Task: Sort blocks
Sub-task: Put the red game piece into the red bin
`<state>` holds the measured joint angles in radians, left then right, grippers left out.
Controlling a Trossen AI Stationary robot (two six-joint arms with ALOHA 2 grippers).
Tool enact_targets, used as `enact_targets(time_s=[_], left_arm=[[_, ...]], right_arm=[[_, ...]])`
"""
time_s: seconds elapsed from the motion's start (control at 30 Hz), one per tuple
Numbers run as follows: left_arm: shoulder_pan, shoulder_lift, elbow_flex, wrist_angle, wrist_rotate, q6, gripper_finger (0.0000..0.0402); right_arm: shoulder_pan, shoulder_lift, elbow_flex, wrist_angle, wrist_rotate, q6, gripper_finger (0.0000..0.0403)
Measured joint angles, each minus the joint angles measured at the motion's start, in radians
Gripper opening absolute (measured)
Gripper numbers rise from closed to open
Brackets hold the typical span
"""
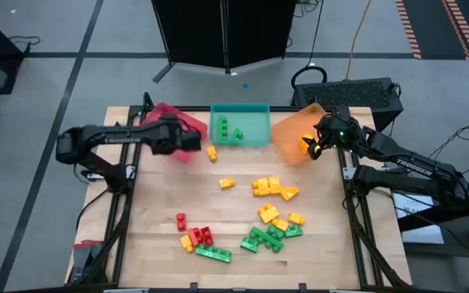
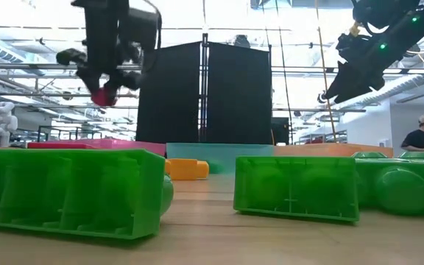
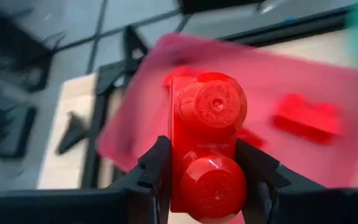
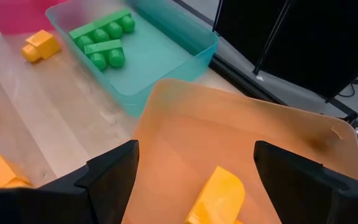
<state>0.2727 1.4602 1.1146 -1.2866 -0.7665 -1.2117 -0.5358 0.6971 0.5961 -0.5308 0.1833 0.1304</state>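
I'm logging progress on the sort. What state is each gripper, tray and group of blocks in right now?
left gripper: jaws shut on a red block, over the red tray.
right gripper: jaws open, over the orange tray; a yellow block shows between them.
teal tray: upright, holds green blocks.
red tray: holds red blocks.
loose blocks: unsorted on the table, mixed colours.

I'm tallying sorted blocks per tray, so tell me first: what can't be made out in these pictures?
- Red tray: high view, the left gripper covers it; left wrist view, the held red block hides part, the rest blurred.
- Orange tray: right wrist view, bottom edge cuts off the yellow block between the right gripper fingers.
- Low view: near green blocks hide part of what's behind.
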Motion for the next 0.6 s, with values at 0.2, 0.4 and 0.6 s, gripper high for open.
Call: enact_targets(time_s=[0.2, 0.4, 0.6], left_arm=[[0.165, -0.044, -0.139, 0.149, 0.092, 0.137, 0.0130], [0.327, -0.100, -0.271, 0.334, 0.213, 0.286, 0.0130], [0.472, -0.113, -0.318, 0.452, 0.278, 0.444, 0.0130]], right_arm=[[0.000, 0.000, 0.000, -0.002, 0.000, 0.016, 0.0315], [0.000, 0.000, 0.000, -0.010, 0.000, 0.021, 0.0315], [0.000, 0.000, 0.000, -0.010, -0.001, 0.026, 0.0315]])
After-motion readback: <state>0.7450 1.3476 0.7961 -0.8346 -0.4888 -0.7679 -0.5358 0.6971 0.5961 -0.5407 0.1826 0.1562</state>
